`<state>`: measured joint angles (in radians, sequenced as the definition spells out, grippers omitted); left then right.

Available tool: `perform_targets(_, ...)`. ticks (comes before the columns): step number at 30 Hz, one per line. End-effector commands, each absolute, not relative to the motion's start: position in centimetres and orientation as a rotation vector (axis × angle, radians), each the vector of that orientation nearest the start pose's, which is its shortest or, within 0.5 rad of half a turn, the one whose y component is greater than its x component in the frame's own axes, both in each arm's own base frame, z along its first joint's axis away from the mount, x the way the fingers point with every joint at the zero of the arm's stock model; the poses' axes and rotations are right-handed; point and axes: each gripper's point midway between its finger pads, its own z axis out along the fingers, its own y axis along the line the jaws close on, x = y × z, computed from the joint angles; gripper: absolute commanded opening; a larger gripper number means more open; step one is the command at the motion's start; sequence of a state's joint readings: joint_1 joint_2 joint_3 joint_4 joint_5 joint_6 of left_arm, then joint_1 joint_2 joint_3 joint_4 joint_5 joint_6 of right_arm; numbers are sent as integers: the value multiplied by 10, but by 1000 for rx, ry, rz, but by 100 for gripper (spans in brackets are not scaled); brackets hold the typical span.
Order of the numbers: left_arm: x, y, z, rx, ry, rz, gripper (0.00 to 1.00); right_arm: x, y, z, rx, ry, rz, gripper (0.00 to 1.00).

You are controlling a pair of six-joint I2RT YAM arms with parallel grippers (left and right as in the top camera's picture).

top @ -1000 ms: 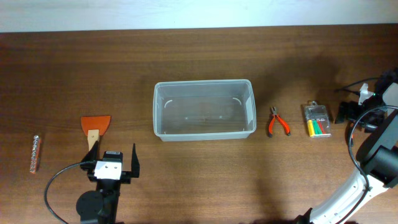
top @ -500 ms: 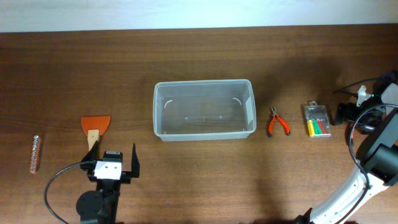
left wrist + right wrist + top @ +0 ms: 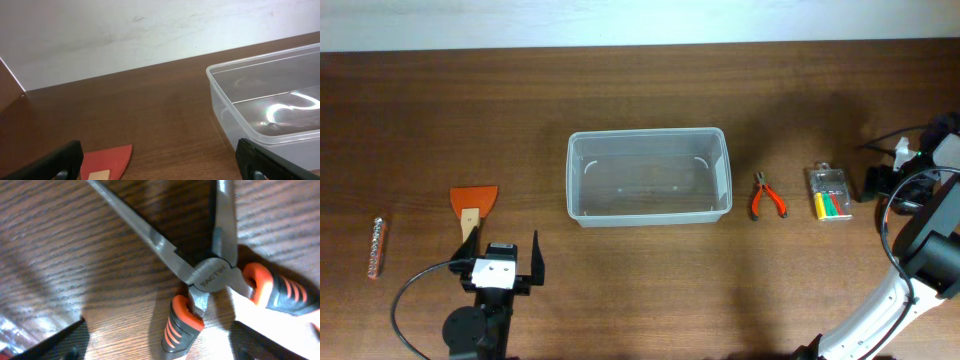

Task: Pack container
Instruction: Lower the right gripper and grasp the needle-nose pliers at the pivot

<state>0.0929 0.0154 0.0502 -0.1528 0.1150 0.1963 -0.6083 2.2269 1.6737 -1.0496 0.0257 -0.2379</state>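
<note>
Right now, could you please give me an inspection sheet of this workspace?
Surface: dark wooden table.
Job's things: clear container, upright, nothing seen inside.
Clutter: orange scraper and thin rod left of it; pliers and small bit case right of it.
Grippers: left gripper open near the scraper's handle; right gripper open, pliers with spread jaws in its wrist view.
Cables: left arm's cable and right arm's cable, both looped.
Surroundings: pale wall behind the table.
</note>
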Motion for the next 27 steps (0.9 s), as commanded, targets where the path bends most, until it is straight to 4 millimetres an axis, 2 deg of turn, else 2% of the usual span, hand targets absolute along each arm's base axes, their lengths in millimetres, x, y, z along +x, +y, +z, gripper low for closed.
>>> perform_targets(1,243,5,157,153,1677,122,99,335,-243,-7,604,3140,-26,76)
perform_targets(8,243,5,157,153,1677,122,99,335,-243,-7,608,3139,-26,74)
perform_targets(12,243,5,157,153,1677,122,99,335,-243,-7,612,3138,-26,64)
perform_targets(19,243,5,157,153,1677,122,99,338,-244,-8,718,3104,-36,54)
perform_targets(27,243,5,157,153,1677,122,99,338,-244,-8,719,3105,-36,46)
